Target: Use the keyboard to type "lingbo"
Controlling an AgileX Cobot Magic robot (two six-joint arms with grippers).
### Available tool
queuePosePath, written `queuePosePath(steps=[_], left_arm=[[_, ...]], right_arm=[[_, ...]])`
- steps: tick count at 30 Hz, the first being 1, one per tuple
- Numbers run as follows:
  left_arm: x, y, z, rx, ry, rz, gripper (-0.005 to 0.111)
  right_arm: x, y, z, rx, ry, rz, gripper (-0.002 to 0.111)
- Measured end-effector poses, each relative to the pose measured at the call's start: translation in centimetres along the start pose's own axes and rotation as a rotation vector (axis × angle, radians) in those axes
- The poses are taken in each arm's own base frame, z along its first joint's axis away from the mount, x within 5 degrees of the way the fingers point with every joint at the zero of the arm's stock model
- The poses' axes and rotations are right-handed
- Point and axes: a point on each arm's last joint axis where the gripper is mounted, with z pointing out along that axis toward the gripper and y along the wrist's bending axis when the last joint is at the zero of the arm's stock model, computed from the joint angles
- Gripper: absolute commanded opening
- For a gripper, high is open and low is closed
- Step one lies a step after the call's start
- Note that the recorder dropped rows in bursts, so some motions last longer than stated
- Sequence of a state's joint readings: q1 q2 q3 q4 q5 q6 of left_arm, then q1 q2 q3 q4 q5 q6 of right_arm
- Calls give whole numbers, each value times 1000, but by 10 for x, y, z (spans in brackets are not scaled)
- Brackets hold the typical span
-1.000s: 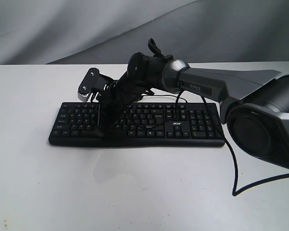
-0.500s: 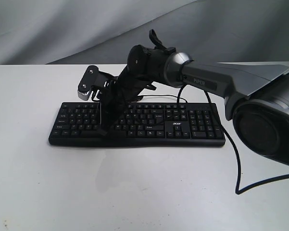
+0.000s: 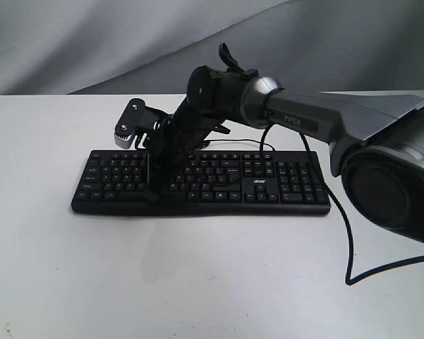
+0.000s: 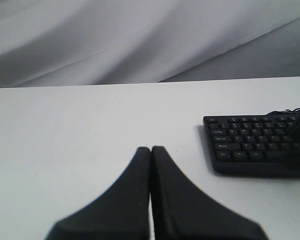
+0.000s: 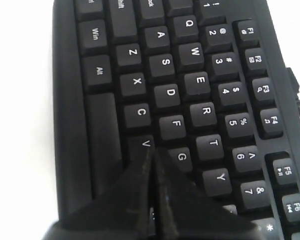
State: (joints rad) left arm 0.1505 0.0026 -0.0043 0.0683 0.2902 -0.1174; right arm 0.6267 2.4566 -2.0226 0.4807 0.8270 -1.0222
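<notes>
black keyboard [image 3: 282,185] lies across the table [image 3: 197,282]. your right end effector [image 5: 150,151], pinched closed, has tipped steeper in the last second; its tip is now between the v key [image 5: 146,144] and g key [image 5: 182,156], so you're likely at "g". the left end effector [image 4: 150,149], also closed, hangs off the keyboard's end.

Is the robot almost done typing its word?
Done: cannot tell, no screen shows typed letters. In hand: the right end effector, shut to a point, is low over the keyboard by the V and G keys. The left end effector, shut, hovers over the table beside the keyboard. Letters to go: cannot tell.
</notes>
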Motion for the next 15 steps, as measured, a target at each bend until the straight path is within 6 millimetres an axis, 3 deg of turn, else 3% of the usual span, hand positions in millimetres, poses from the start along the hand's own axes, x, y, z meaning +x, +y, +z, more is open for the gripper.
queuePosePath(steps=[15], left_arm=[[0, 0, 0, 0, 0, 0, 1]], right_arm=[[2, 0, 3, -5, 3, 6, 0]])
